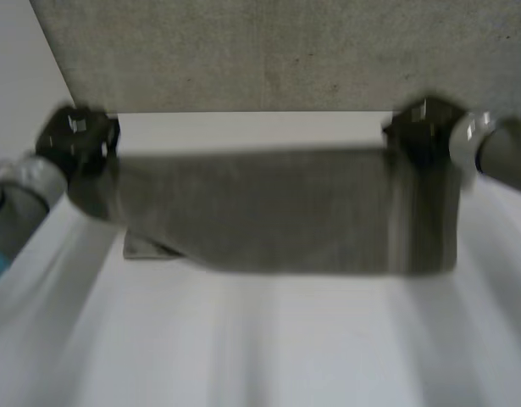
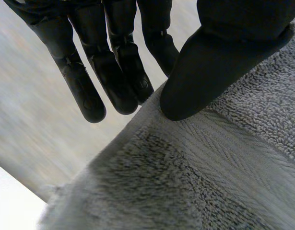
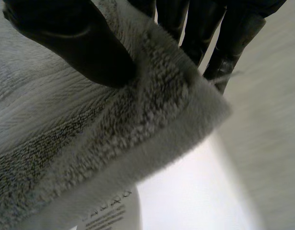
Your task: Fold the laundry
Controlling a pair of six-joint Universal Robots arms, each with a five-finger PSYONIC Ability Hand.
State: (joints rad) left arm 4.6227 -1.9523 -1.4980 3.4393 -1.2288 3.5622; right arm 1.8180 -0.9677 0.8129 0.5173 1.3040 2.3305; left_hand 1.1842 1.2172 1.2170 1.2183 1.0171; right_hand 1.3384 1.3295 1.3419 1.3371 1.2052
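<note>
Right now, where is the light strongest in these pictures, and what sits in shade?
Head view: the white table is brightest, and the hanging towel looks dark against it. Right wrist view: the table glares plain white beneath the towel corner that the right hand pinches. Left wrist view: light catches the towel's pile; the left hand is near black with faint glints.

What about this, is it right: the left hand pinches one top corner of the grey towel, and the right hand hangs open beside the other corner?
Not quite. The right hand is not open: in the right wrist view its thumb pinches the other corner of the grey towel against its fingers. The left hand does pinch one top corner.
</note>
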